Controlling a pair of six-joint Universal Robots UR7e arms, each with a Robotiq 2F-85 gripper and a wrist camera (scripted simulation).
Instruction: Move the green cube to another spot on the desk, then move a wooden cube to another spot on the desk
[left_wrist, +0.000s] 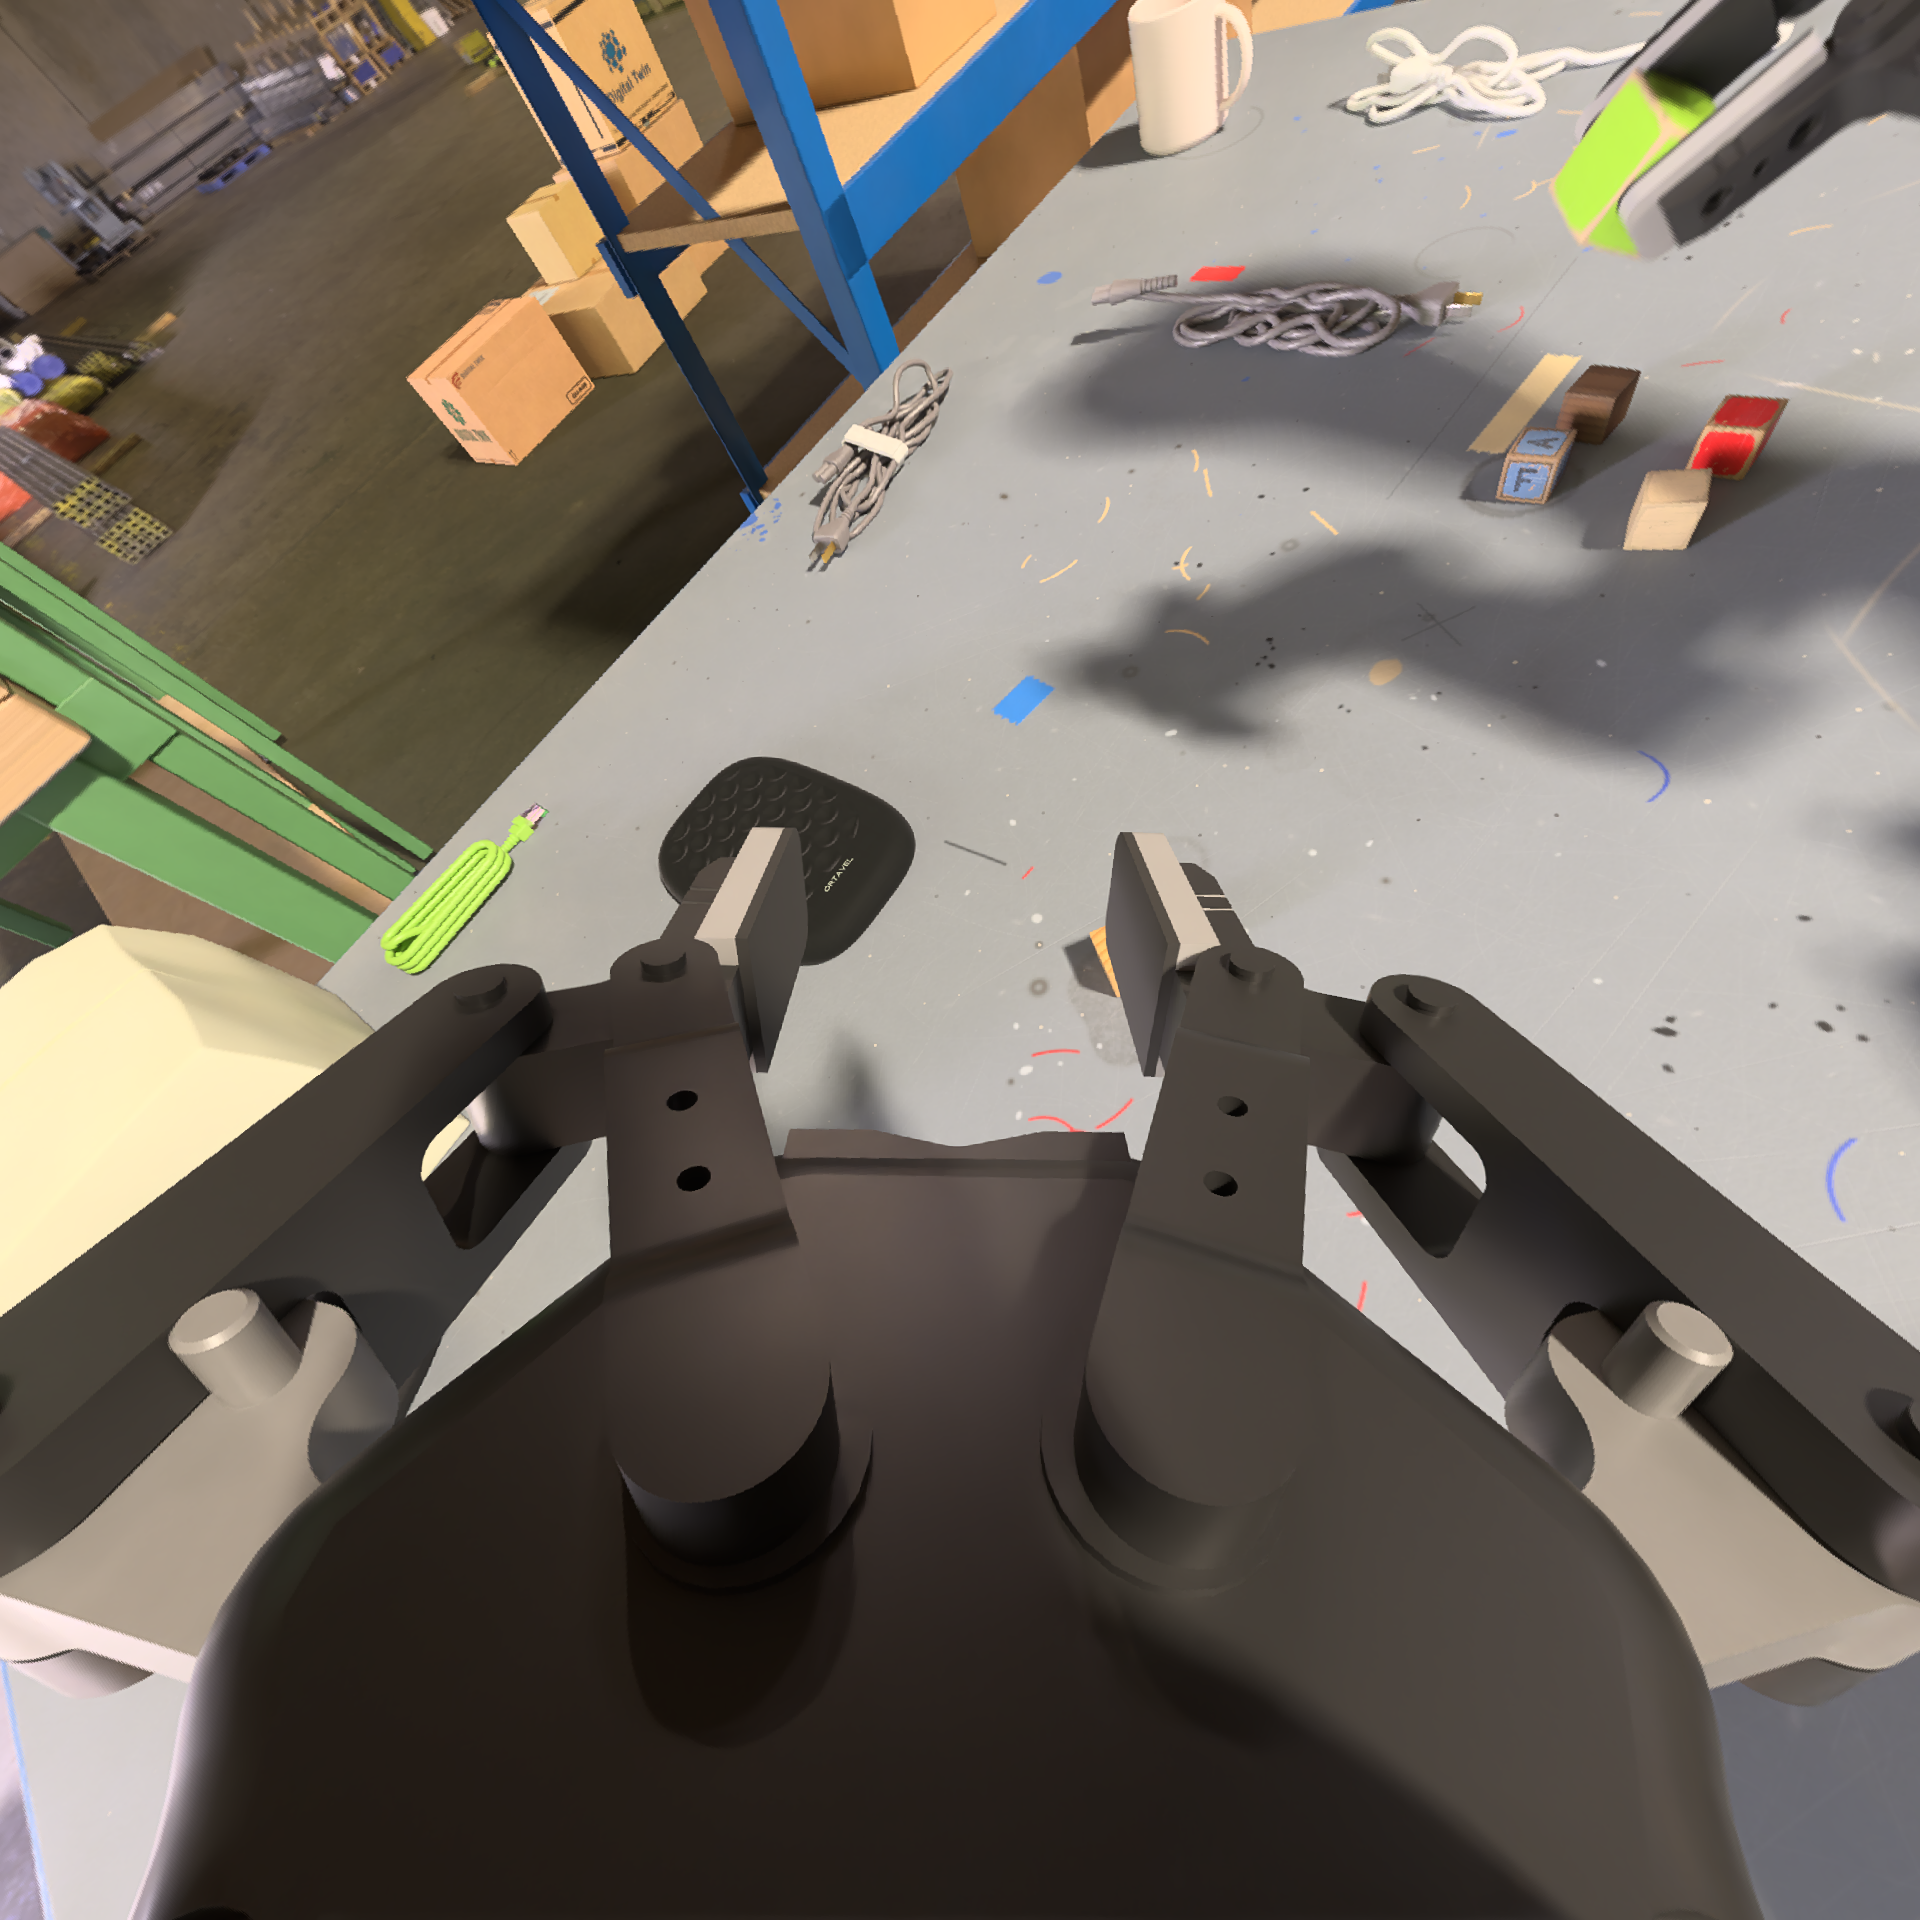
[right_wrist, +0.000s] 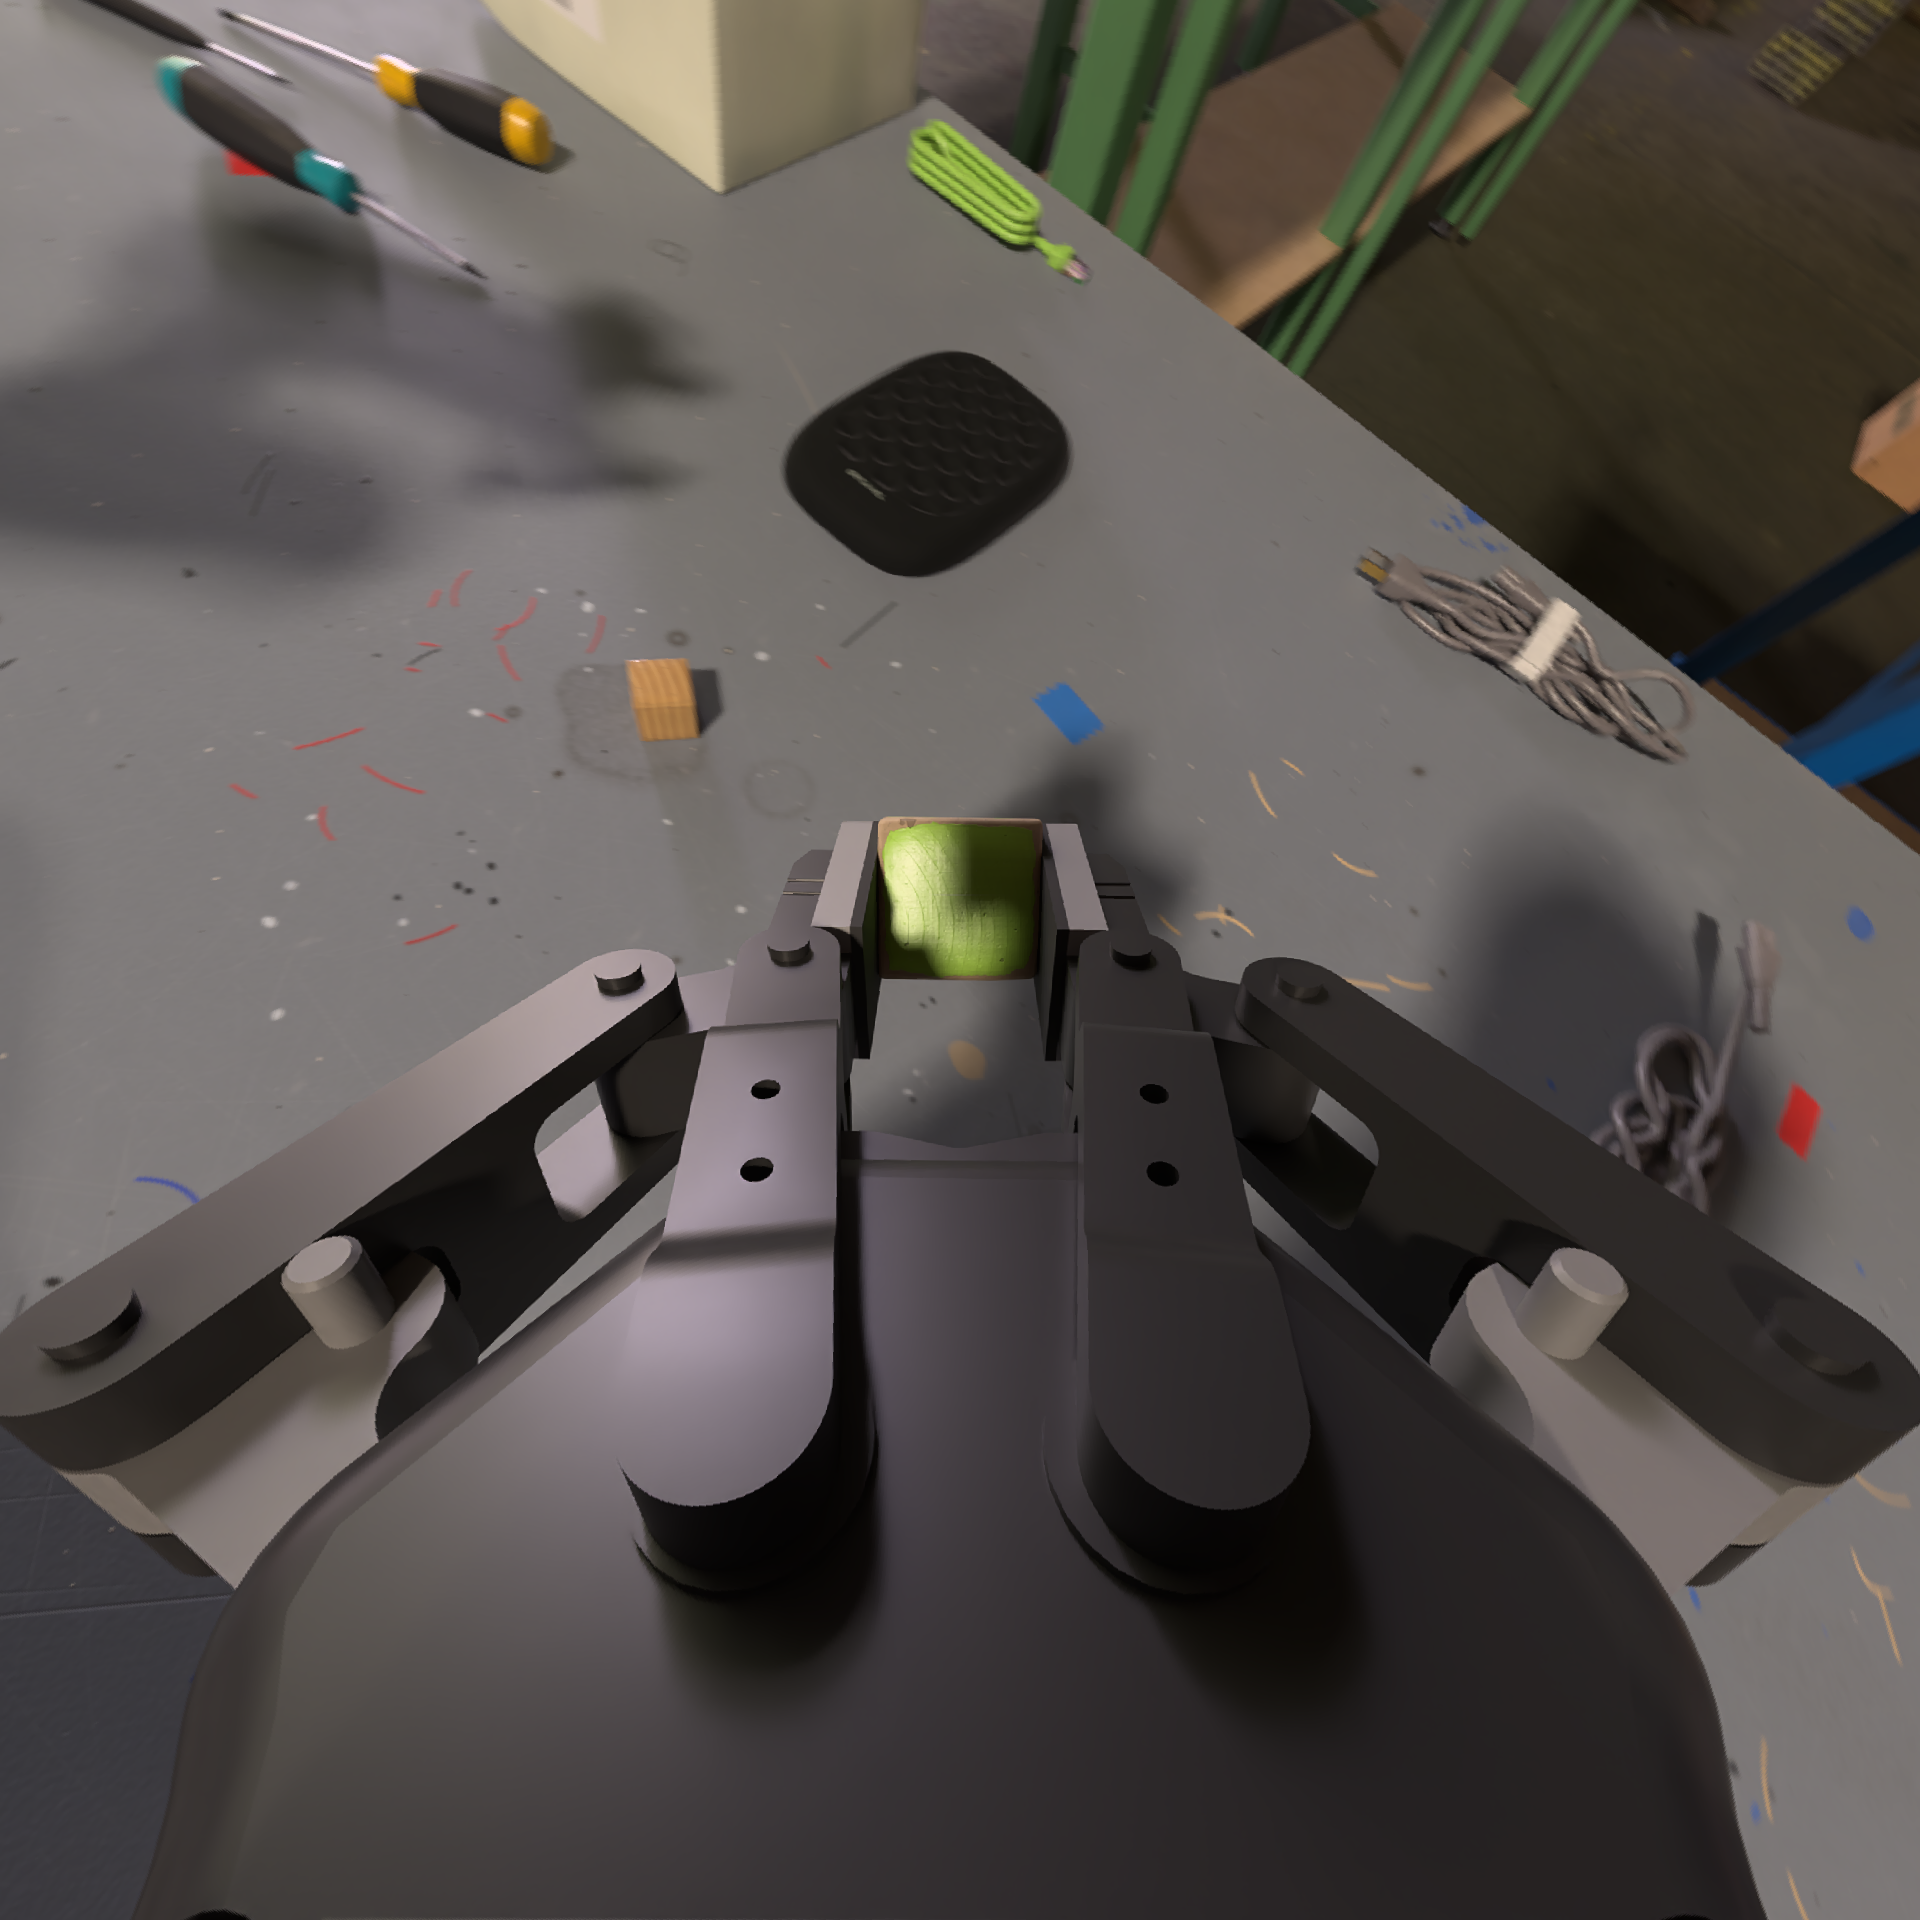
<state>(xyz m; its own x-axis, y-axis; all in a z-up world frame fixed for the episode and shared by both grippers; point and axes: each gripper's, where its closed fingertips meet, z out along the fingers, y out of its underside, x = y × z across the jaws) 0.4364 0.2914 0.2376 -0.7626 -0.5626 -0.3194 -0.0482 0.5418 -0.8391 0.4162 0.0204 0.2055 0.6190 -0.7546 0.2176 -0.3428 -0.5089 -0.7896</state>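
Note:
My right gripper is shut on the green cube and holds it above the grey desk; the held cube also shows at the top right of the left wrist view. A small light wooden cube sits on the desk ahead and left of it. In the left wrist view that cube peeks out behind my right finger. My left gripper is open and empty above the desk. A pale wooden cube, a dark wooden cube, a blue letter block and a red cube lie together far right.
A black textured pad lies ahead of both grippers. Grey cable bundles, a green cable, white rope, a cream mug, screwdrivers and a cream box sit around the desk. The desk edge runs along the left.

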